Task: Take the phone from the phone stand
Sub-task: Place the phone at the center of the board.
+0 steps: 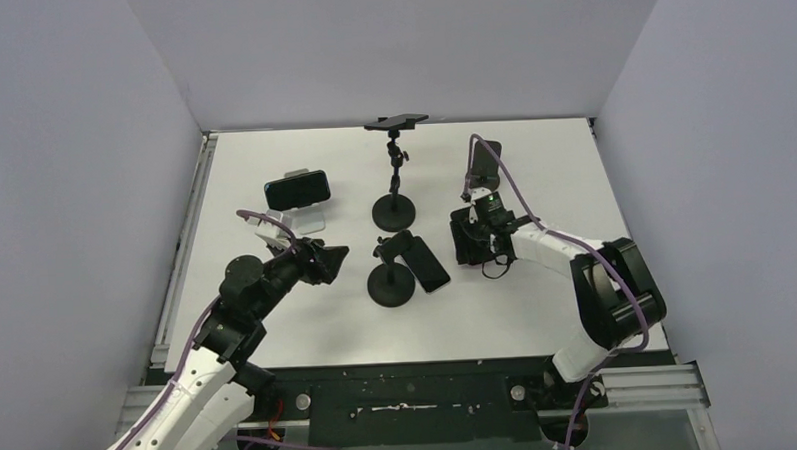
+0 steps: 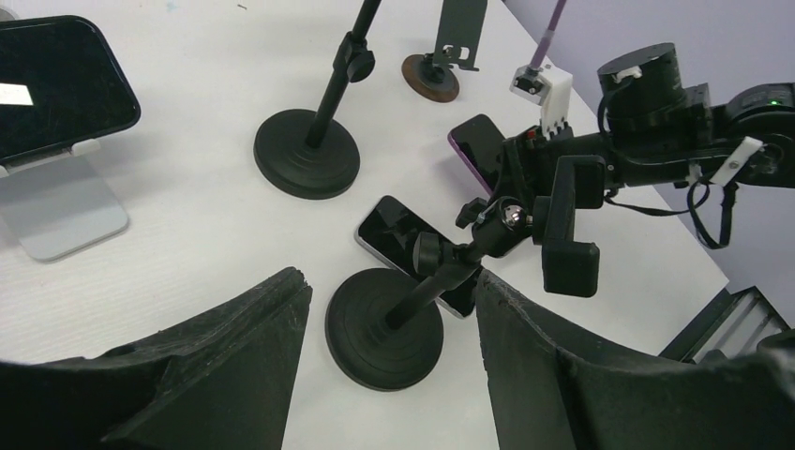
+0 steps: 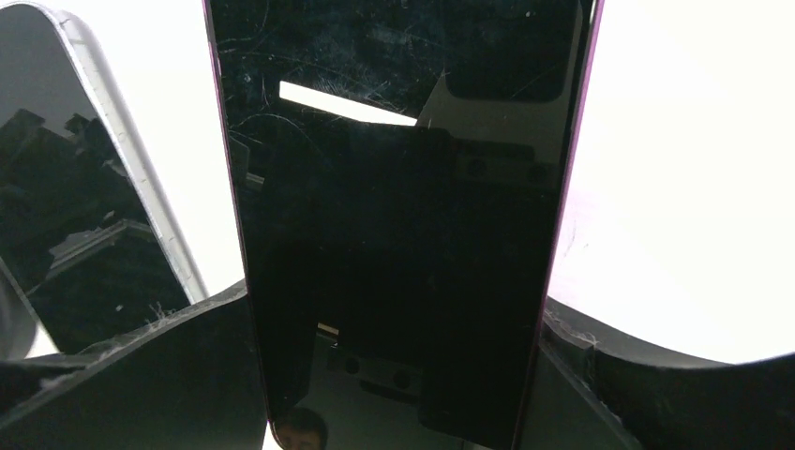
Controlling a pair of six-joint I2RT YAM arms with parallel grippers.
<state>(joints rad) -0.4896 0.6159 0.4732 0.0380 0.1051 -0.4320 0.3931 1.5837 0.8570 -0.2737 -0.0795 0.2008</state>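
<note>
Purple-edged phone (image 3: 403, 187) sits clamped between the fingers of the right gripper (image 3: 394, 314), just right of the short black stand (image 1: 391, 283). A second phone (image 1: 428, 262) lies flat on the white table (image 1: 538, 310), just beside that stand's base. The left gripper (image 1: 332, 257) hovers left of the stand, jaws spread wide.

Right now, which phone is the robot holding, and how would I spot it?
Find the white table, then its right side. There the right gripper pinches a phone. Only it has a purple edge; the flat phone beside it is silver-edged.
</note>
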